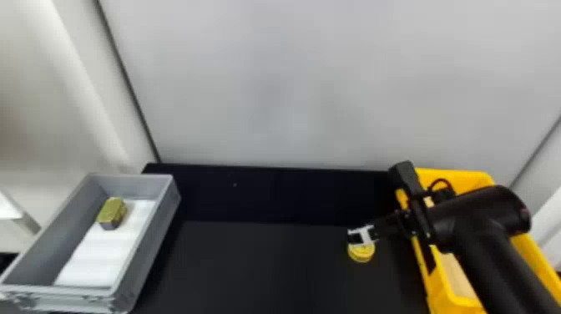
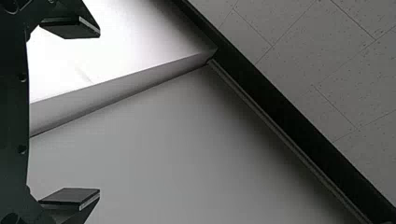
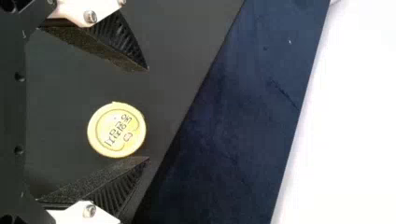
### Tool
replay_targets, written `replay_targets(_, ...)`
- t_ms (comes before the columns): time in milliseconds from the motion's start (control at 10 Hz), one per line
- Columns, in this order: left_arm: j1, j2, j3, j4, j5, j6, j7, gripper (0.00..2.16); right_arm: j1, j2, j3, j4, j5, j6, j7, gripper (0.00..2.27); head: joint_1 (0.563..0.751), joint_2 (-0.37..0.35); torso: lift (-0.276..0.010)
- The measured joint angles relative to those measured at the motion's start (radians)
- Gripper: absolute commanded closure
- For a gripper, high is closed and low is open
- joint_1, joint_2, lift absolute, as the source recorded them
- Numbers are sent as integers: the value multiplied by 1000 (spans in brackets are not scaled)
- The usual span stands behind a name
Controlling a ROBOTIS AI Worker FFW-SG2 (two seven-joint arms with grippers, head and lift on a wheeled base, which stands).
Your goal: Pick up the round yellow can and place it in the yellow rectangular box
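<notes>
On my far left, the left gripper (image 2: 99, 113) has its fingers spread wide, with pale panels (image 2: 154, 154) and speckled ceiling tiles (image 2: 317, 60) beyond them in its wrist view. In the head view I've got a grey bin (image 1: 160, 234) at left, lined in part with a white sheet (image 1: 96, 259), and a gold-green block (image 1: 112, 211) sits toward its far end. Right of the middle, the round yellow can (image 1: 361, 254) lies flat on the dark surface (image 1: 250, 263), and my right gripper (image 1: 354, 239) is over it. Its wrist view gives me the fingers well apart with the can between them, nearer one finger than the other; I can't tell if they touch. At far right, my right arm (image 1: 476, 234) crosses above the yellow rectangular box (image 1: 459, 177).
</notes>
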Motion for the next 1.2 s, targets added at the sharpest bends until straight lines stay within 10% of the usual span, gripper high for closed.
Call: replay_targets(1200, -9, -13, -16, 3, 0, -1, 0, 84, 46, 21, -8, 41, -9, -15, -6, 130, 663, 54, -10)
